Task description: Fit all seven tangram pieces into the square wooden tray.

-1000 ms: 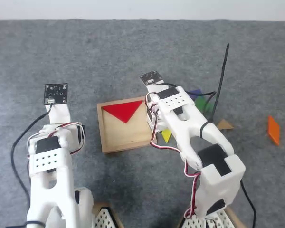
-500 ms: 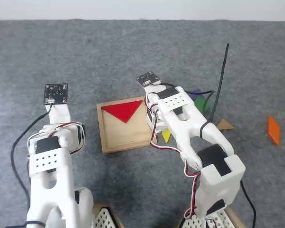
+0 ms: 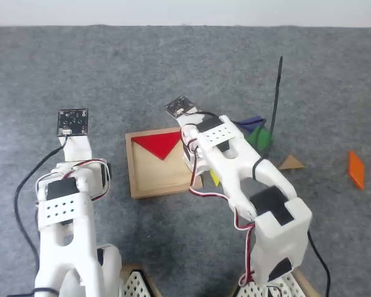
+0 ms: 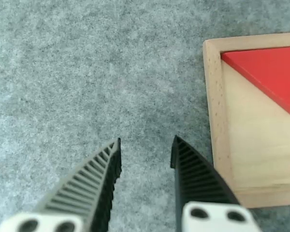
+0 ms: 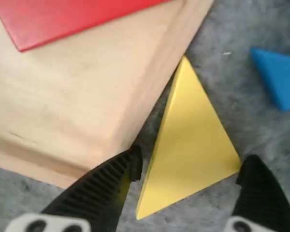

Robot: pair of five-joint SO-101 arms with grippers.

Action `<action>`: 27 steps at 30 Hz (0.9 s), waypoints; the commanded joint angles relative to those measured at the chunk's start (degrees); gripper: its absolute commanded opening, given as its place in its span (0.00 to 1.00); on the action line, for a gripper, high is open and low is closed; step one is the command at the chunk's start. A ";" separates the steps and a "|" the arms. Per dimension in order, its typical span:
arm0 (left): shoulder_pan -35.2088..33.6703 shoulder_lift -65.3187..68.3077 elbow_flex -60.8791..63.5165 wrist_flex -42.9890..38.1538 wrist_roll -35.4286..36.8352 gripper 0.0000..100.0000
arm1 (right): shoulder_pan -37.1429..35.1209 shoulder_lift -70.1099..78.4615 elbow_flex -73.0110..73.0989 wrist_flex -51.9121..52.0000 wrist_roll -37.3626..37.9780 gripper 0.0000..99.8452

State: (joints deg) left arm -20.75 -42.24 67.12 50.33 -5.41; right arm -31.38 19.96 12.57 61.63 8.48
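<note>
The square wooden tray (image 3: pixel 149 180) lies mid-table with a red triangle (image 3: pixel 156 144) in its far part. My right arm (image 3: pixel 222 148) hangs over the tray's right edge. In the right wrist view, my right gripper (image 5: pixel 192 164) is open, its fingers on either side of a yellow triangle (image 5: pixel 191 140) that lies flat against the tray's outer wall (image 5: pixel 150 92). A blue triangle (image 5: pixel 280 77) lies just beyond. My left gripper (image 4: pixel 146 145) is open over bare carpet, left of the tray (image 4: pixel 215 96), with nothing between its fingers.
Right of the tray lie a dark blue piece (image 3: pixel 253 122), a green piece (image 3: pixel 260 137), a tan triangle (image 3: pixel 290 163) and, farther right, an orange parallelogram (image 3: pixel 356 169). A black cable (image 3: pixel 276 99) rises behind the right arm. Grey carpet covers the table.
The right arm has swung left toward the tray's right edge, covering more of the yellow triangle; its cable shifted left with it. The left arm has not moved.
</note>
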 commanded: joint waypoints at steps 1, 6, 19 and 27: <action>0.18 -0.26 -0.57 0.00 0.18 0.17 | 1.27 1.71 -2.37 0.84 -1.67 0.33; 0.18 -0.26 -0.57 0.00 0.18 0.17 | 1.63 2.59 -3.08 2.24 -2.64 0.33; 0.09 -0.35 -0.57 0.00 0.18 0.17 | 1.54 2.33 -3.34 2.33 -2.73 0.27; 0.09 -0.26 -0.57 0.00 0.18 0.17 | 1.63 -0.92 -2.99 3.82 -4.66 0.27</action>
State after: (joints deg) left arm -20.75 -42.24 67.12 50.33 -5.41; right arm -29.54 21.98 10.11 63.56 4.79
